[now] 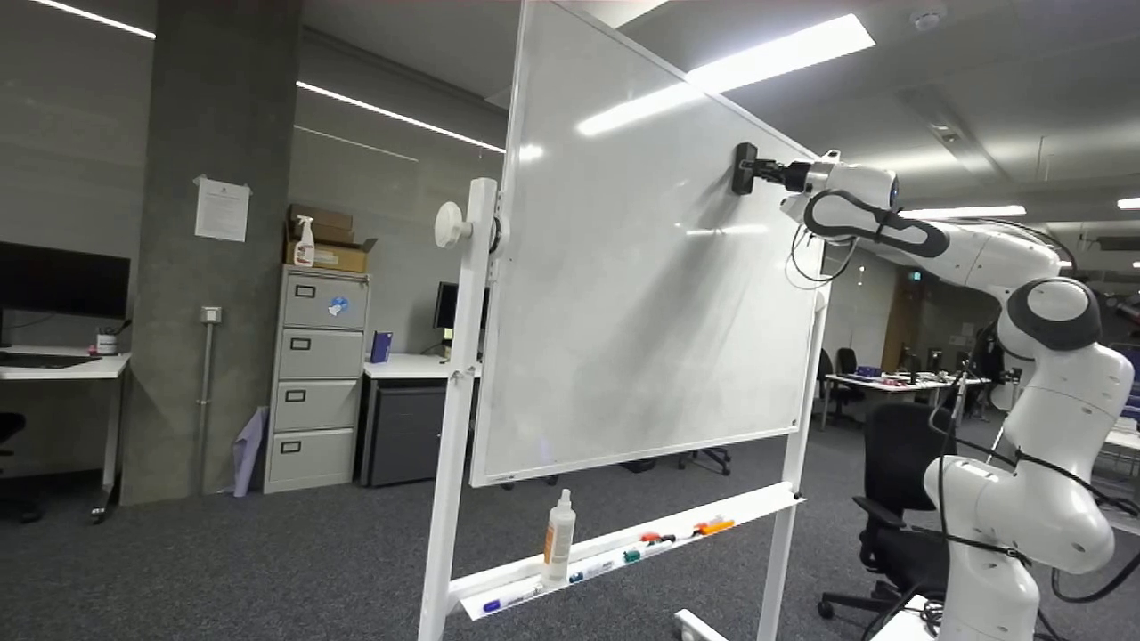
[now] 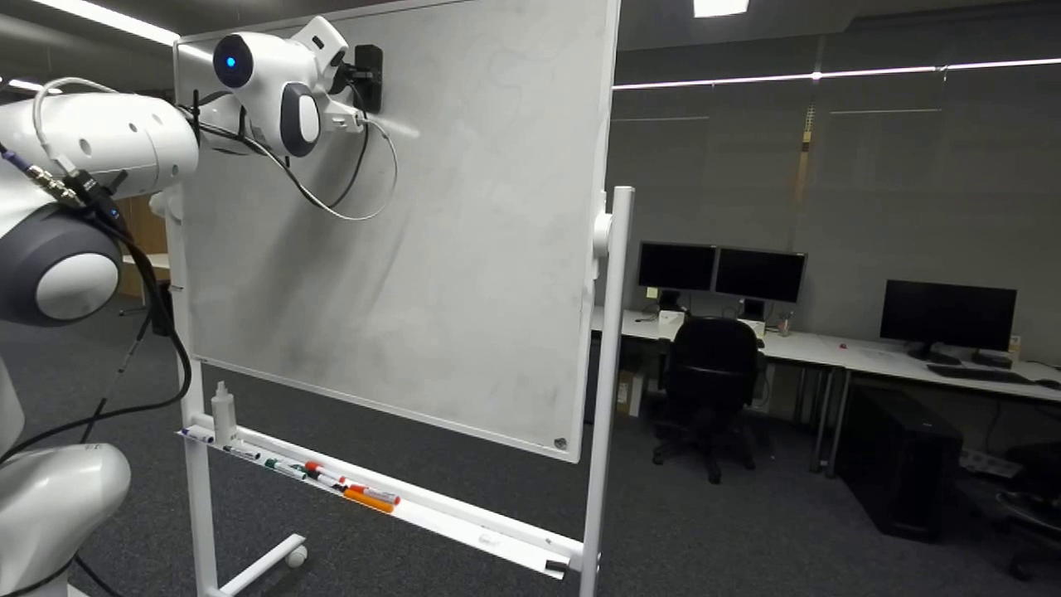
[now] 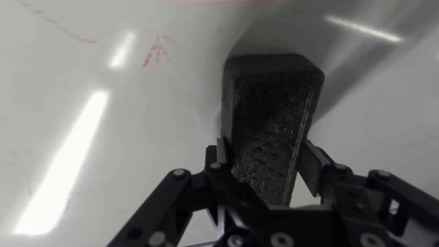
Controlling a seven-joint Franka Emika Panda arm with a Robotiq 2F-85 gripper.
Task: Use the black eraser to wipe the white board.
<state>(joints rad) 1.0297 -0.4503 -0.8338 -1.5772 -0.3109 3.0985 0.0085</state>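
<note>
The eraser sits clamped in the claw, its far end jutting out, and seems to meet the board high up, though contact is hard to judge. Faint red marks lie near it on the glossy white. Below, the tray bears markers and a bottle; around are desks, chairs and a cabinet on grey carpet.
</note>
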